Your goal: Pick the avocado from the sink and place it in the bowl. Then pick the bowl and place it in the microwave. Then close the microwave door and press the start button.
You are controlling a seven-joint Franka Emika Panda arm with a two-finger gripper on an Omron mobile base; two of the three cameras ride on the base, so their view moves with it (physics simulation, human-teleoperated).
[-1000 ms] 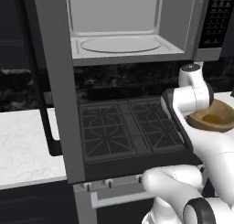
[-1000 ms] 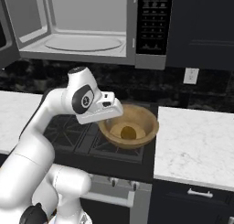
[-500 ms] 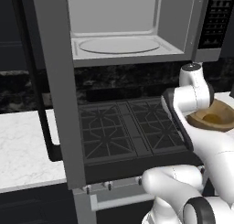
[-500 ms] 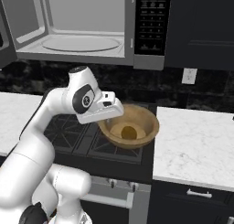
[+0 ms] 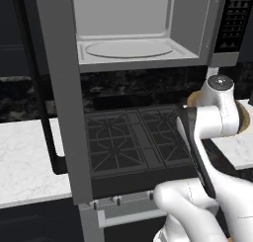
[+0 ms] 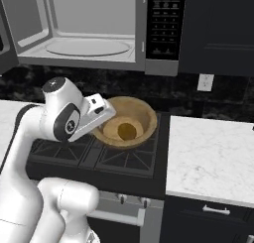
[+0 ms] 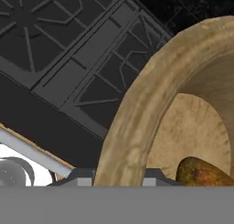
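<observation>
The tool (image 6: 101, 119) is gripping the near-left rim of the bowl (image 6: 141, 115), its two fingers pinching the rim wall between them, as the hand view shows at its bottom edge. The bowl (image 7: 137, 104) is being carried in the air above the right burners of the stove (image 6: 119, 160), tilted a little toward the arm. The avocado (image 6: 127, 131) is lying on the bowl's tan floor, near its middle; in the hand view the avocado (image 7: 201, 173) is sitting low inside, just past the rim.

Compared with the pictures from a second ago and half a second ago, the bowl is riding higher against the dark backsplash and the arm has drawn back; the change is plain. The avocado is keeping the same place inside the bowl.

The microwave (image 6: 94, 26) is standing open above the stove, its light grey inside and round turntable (image 6: 89, 47) bare. The button panel (image 6: 163, 24) is running down its right side. The microwave door (image 5: 54, 88) is swung out to the left, seen edge-on in the left base view, with its dark bar handle (image 5: 47, 132) hanging on the far left side. In that view the bowl (image 5: 243, 122) is mostly hidden behind the arm. White marbled countertop (image 6: 213, 157) is lying to the right of the stove.
</observation>
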